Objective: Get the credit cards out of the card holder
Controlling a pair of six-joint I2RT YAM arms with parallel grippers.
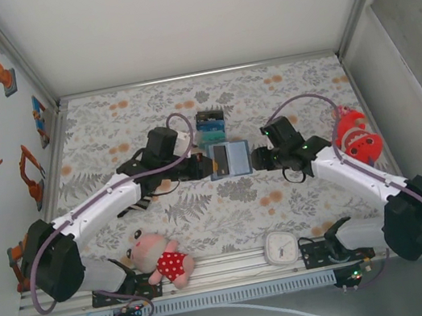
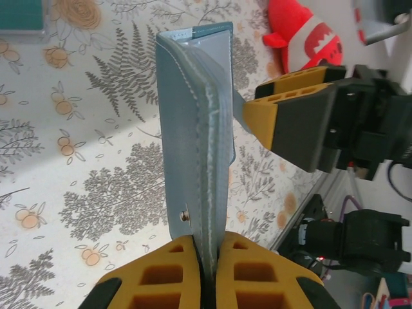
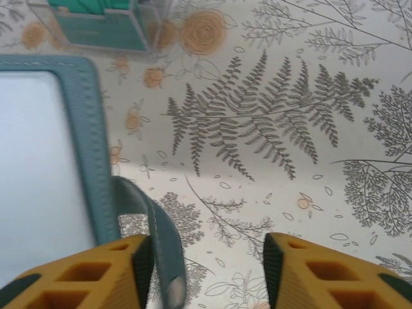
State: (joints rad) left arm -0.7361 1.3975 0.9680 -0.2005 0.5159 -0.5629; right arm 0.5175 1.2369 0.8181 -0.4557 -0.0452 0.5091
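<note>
Reaching inward — left jaws clamped on the card holder (image 1: pixel 231 158), right jaws parted beside it.

Steel-blue bifold card holder (image 1: pixel 229 159) near the middle of the table (image 1: pixel 296 85), opened like a book, inner panels facing up: a pale clear window on one, a darker strip on the other. Pale stitching along the edges, a small metal snap, a closing strap off one side. Clamped at its left edge by the left gripper (image 1: pixel 201 165). Things in a clear plastic box lying just beyond it toward the table's far edge: black one farthest, teal and blue ones overlapping nearer.
</note>
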